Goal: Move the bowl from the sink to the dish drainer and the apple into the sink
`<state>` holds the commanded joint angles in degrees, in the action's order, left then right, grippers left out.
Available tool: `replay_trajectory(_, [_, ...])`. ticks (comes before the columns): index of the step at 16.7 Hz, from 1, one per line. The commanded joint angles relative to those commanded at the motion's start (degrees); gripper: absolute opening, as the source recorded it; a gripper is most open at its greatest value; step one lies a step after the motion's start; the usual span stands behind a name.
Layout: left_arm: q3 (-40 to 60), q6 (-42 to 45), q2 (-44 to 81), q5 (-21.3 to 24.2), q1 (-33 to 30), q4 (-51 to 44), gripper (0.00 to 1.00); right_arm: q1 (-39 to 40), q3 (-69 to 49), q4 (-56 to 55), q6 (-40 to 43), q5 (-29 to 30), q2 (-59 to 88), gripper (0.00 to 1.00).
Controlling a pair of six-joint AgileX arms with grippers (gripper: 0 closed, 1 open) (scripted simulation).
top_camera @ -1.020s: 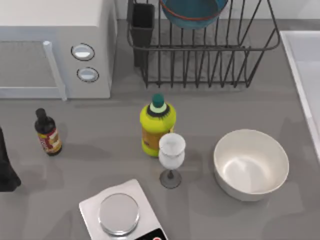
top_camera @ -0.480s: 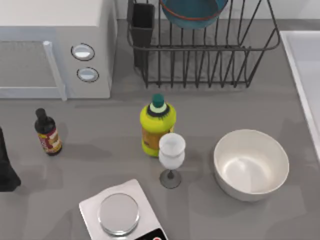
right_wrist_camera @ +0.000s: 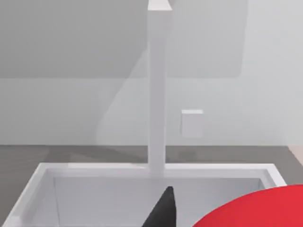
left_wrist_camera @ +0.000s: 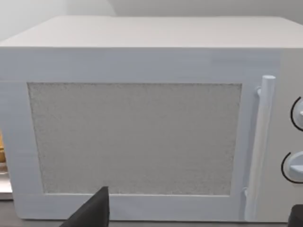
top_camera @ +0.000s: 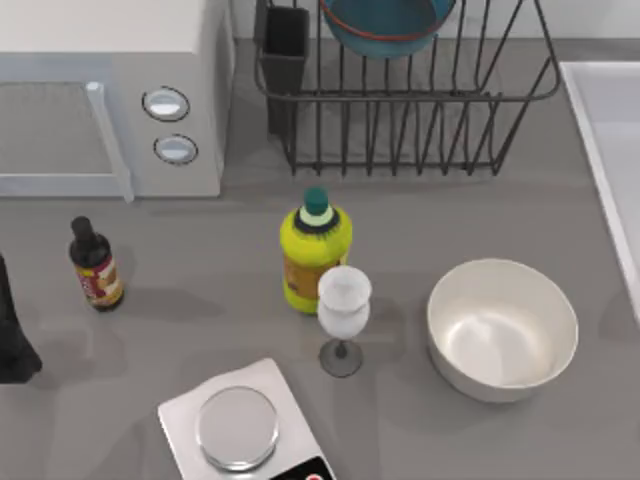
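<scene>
The teal-blue bowl (top_camera: pixel 385 25) with its orange-red rim line stands among the bars of the black wire dish drainer (top_camera: pixel 400 130) at the back. The white sink (top_camera: pixel 585 110) runs along the table's right edge. In the right wrist view the red apple (right_wrist_camera: pixel 255 208) looms close above the sink basin (right_wrist_camera: pixel 94 169), pressed against one dark finger (right_wrist_camera: pixel 163 208) of my right gripper (right_wrist_camera: pixel 227 213), which is shut on it. My left arm (top_camera: pixel 12 330) is parked at the table's left edge, its gripper (left_wrist_camera: pixel 196 215) open in front of the microwave door.
A white microwave (top_camera: pixel 110 90) fills the back left. On the table stand a dark bottle (top_camera: pixel 96 265), a yellow bottle (top_camera: pixel 314 255), a wine glass (top_camera: pixel 343 315), a large white bowl (top_camera: pixel 502 328) and a scale (top_camera: pixel 240 428). A faucet (right_wrist_camera: pixel 157 85) rises behind the sink.
</scene>
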<state>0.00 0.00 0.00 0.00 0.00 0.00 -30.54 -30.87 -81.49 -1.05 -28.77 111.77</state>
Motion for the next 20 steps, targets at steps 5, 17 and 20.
replay_trajectory(5, [0.0, 0.0, 0.0, 0.0, 0.0, 0.0, 1.00, 0.2, 2.4, -15.5, 0.2, 0.4, 13.1, 0.00])
replay_trajectory(17, [0.0, 0.0, 0.0, 0.0, 0.0, 0.0, 1.00, 0.3, 2.8, -17.9, 0.2, 0.6, 15.2, 0.45])
replay_trajectory(20, [0.0, 0.0, 0.0, 0.0, 0.0, 0.0, 1.00, 0.3, 2.8, -17.9, 0.2, 0.6, 15.2, 0.68])
